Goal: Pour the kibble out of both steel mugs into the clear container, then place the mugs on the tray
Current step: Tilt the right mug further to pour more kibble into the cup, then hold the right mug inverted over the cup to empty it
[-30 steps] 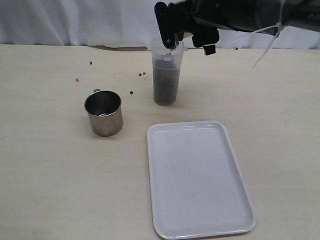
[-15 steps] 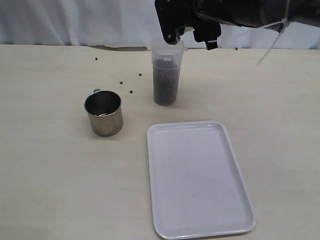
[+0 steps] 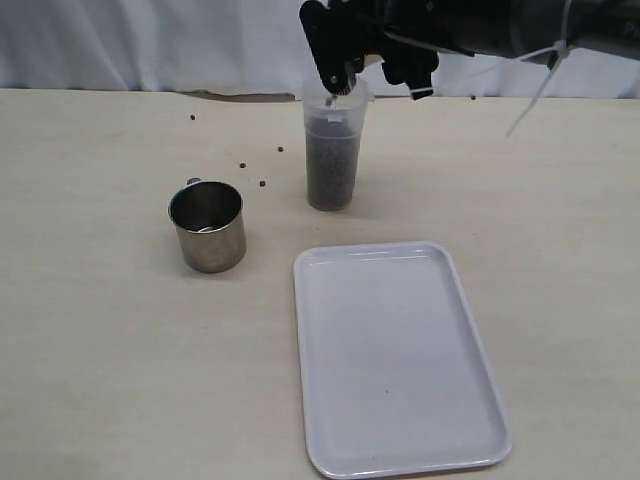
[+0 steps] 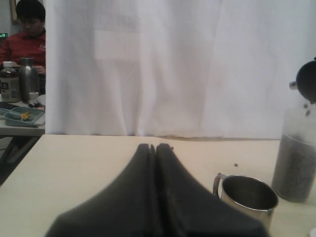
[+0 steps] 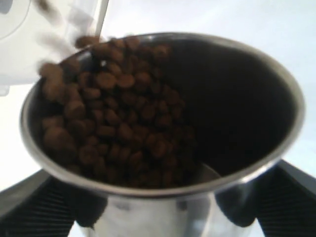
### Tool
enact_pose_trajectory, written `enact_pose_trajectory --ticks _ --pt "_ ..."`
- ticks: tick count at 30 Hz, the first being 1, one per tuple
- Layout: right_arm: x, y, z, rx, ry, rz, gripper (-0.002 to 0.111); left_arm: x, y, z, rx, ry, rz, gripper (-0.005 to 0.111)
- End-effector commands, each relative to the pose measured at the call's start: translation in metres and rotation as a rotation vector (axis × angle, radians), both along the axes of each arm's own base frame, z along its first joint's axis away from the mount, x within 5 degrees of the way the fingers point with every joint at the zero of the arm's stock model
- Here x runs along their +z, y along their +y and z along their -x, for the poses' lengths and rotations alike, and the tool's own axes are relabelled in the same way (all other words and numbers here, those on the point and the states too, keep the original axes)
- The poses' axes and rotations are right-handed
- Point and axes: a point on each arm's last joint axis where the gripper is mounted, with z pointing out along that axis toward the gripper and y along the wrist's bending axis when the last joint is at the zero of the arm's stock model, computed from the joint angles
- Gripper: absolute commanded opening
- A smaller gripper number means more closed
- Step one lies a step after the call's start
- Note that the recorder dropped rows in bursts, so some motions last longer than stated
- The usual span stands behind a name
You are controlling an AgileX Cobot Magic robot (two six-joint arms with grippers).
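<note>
My right gripper (image 3: pixel 370 58) holds one steel mug (image 5: pixel 163 118) tipped over the clear container (image 3: pixel 331 150); its fingers (image 5: pixel 29 207) press on the mug's two sides. Kibble (image 5: pixel 111 118) fills the mug's lower side and spills over its rim towards the container's rim (image 5: pixel 19 39). The container is more than half full of kibble (image 3: pixel 330 170). In the exterior view the gripper hides most of this mug. The other steel mug (image 3: pixel 206 226) stands upright on the table, left of the container, and looks empty. The white tray (image 3: pixel 395 355) lies bare in front. My left gripper (image 4: pixel 155 148) is shut, holding nothing, well above the table.
Loose pellets (image 3: pixel 263 184) lie scattered on the table left of the container. A white curtain (image 3: pixel 150 40) hangs along the table's far edge. Behind it, in the left wrist view, a person (image 4: pixel 27 29) sits at another table.
My right gripper has shifted slightly left and tipped the mug further over the container. Loose pellets on the table rolled to new spots, then came to rest.
</note>
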Motion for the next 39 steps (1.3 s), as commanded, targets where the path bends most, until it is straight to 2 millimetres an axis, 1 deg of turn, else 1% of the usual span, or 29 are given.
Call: enact_pose_trajectory --ticks 1,39 --pt "0.0121 -0.0004 0.0009 0.015 -0.043 0.027 0.005 0.0002 0.0000 0.0002 0.000 -0.013 0.008 0.000" --pt "0.0161 0.0015 -0.0006 0.104 -0.106 0.171 0.005 0.0002 0.0000 0.0002 0.000 -0.013 0.008 0.000"
